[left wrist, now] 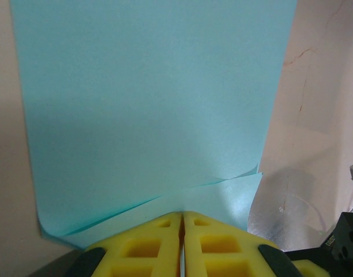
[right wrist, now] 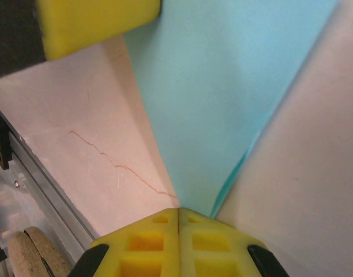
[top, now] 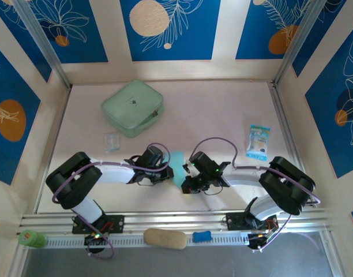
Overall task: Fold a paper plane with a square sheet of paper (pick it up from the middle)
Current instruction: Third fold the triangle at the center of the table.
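Left tool and right tool each clamped the square sheet of paper at lower centre; print on the packet was unreadable.

The left arm and right arm share black joints, white links, looping purple cables and yellow gridded finger pads.

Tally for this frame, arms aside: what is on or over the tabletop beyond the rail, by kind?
Light blue paper sheet: 1
Mint-green case: 1
Printed blue-white packet: 1
Small clear packet: 1
Total: 4
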`<move>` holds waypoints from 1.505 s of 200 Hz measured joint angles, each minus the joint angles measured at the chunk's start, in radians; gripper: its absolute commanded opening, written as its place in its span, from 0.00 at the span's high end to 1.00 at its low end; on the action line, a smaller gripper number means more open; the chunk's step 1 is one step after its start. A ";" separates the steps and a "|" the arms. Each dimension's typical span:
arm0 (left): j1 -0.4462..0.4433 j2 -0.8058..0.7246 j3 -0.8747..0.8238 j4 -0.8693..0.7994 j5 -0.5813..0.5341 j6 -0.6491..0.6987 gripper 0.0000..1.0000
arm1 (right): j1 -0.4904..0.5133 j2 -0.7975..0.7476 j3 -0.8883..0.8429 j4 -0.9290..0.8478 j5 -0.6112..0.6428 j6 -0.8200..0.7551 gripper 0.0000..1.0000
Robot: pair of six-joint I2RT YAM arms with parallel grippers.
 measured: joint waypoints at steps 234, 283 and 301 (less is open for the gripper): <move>0.000 0.005 0.000 0.008 0.001 0.000 0.91 | -0.001 -0.064 -0.101 0.100 -0.008 0.059 0.94; 0.000 0.005 0.000 0.008 0.000 0.000 0.92 | -0.013 -0.167 -0.059 -0.026 -0.003 0.045 0.93; 0.000 0.005 0.000 0.008 0.000 0.000 0.91 | -0.032 -0.145 0.006 -0.038 -0.017 0.021 0.93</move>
